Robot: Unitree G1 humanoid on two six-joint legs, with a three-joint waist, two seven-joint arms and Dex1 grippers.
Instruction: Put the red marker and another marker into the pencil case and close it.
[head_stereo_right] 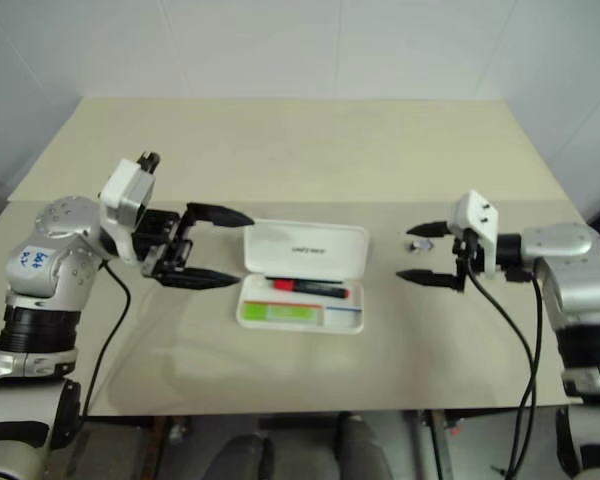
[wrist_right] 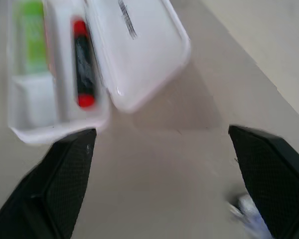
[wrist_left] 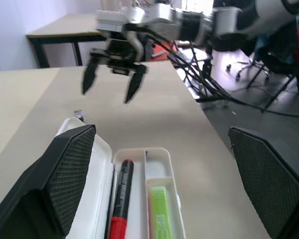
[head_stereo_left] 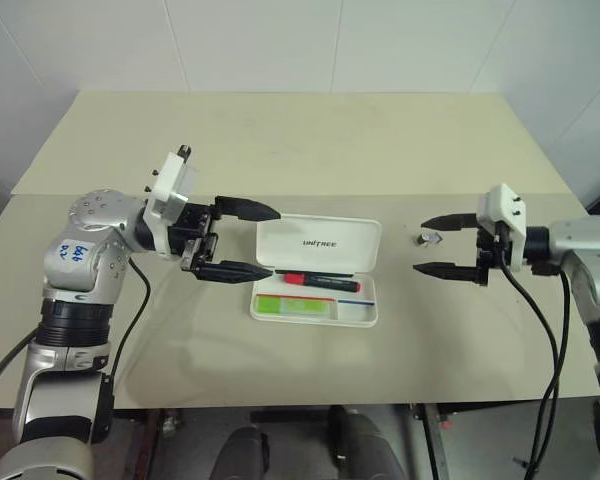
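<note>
Both markers loaded: red marker (head_stereo_left: 318, 281) and highlighter (head_stereo_left: 296, 306) lie inside the case (head_stereo_left: 317, 245), frame centre, lid up. Left gripper (head_stereo_left: 242, 240) and right gripper (head_stereo_left: 438, 245) spread wide, empty. Remaining: close lid.

The small object (head_stereo_left: 427, 238) near the right hand (head_stereo_left: 438, 245) is too small to identify.

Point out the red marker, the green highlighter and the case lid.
red marker (head_stereo_left: 318, 280): left eye view, mid-barrel, lying in the case.
green highlighter (head_stereo_left: 296, 306): left eye view, middle of its body.
case lid (head_stereo_left: 318, 243): left eye view, on the open lid by the logo.
</note>
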